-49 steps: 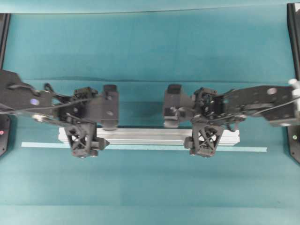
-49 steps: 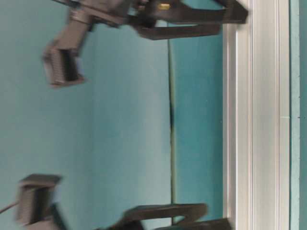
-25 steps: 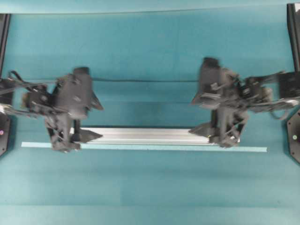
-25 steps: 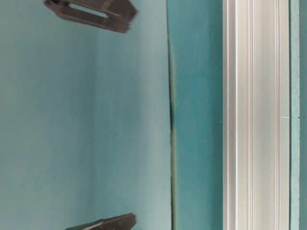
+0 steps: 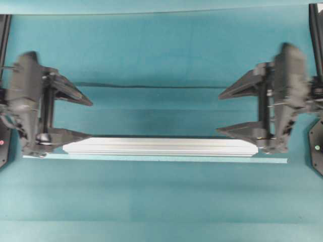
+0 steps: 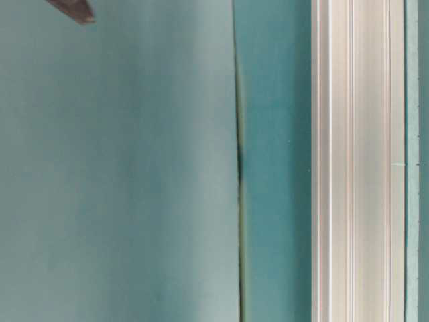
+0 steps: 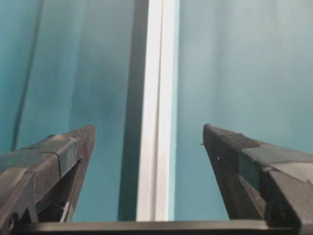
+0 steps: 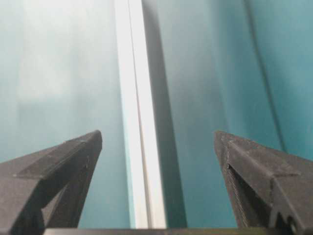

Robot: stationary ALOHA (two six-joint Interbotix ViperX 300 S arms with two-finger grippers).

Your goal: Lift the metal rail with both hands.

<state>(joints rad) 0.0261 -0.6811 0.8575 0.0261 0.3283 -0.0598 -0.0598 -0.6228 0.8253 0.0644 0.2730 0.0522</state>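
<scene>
The metal rail (image 5: 161, 146) lies flat on the teal cloth, silver and grooved, with nothing holding it. My left gripper (image 5: 91, 119) hovers at its left end, open wide, fingers pointing right. My right gripper (image 5: 219, 113) hovers at the right end, also open, fingers pointing left. In the left wrist view the rail (image 7: 157, 107) runs away between the spread fingers (image 7: 63, 156), untouched. The right wrist view shows the same: the rail (image 8: 137, 107) lies well clear of both fingers (image 8: 254, 166). The table-level view has the rail (image 6: 355, 161) along its right side and one dark fingertip (image 6: 70, 8) at top left.
A thin pale teal tape strip (image 5: 272, 161) lies just in front of the rail, parallel to it. A fold in the cloth (image 5: 151, 86) runs across behind the rail. Black frame posts (image 5: 4, 30) (image 5: 317, 30) stand at both far edges.
Both grippers have drawn outward from over the rail towards its ends and turned so their fingers point inward. The rail has not moved.
</scene>
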